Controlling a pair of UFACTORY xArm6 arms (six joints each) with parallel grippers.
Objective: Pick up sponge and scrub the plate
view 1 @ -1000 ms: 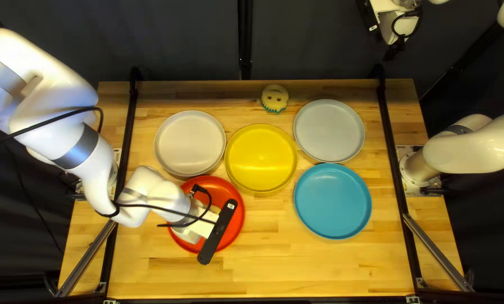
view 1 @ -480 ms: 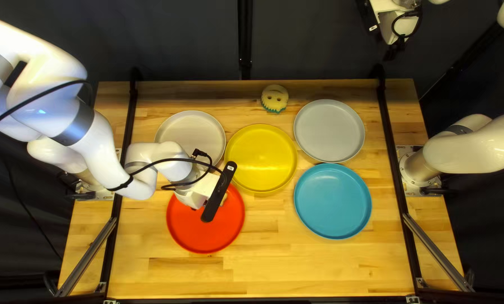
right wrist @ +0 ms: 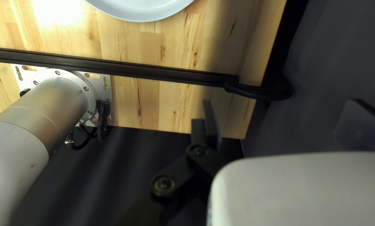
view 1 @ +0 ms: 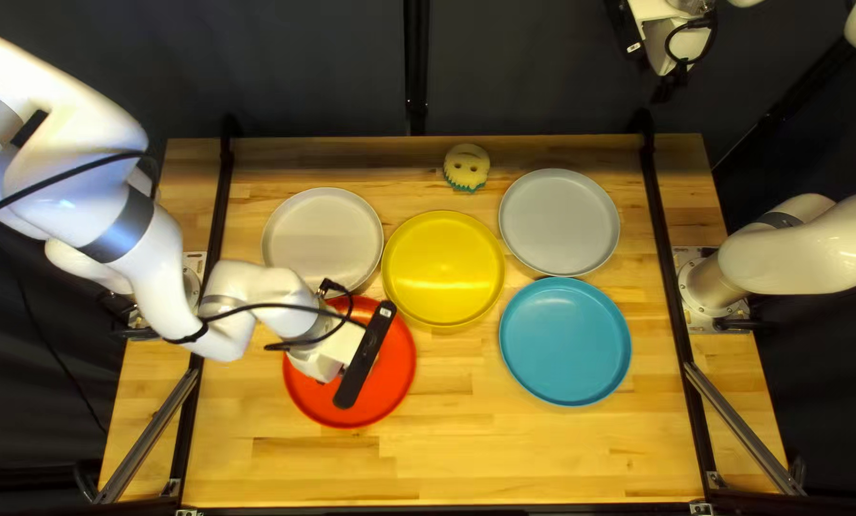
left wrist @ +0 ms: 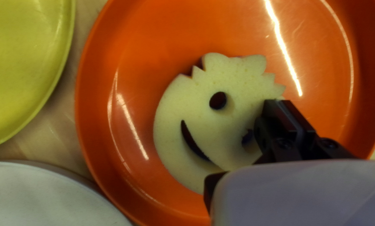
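the left end effector [left wrist: 239, 143] pinches the sponge [left wrist: 233, 83] off-centre in the red plate [view 1: 396, 371], so drag could twist it loose. hard strokes could skid that into the yellow plate [view 1: 444, 268] beyond; farther, the right end effector [right wrist: 280, 108] hangs spread.

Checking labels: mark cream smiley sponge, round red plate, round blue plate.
Cream smiley sponge [left wrist: 213, 127]: left wrist view, between eye and mouth.
Round red plate [view 1: 390, 375]: top left view, bare inner surface.
Round blue plate [view 1: 564, 341]: top left view, middle.
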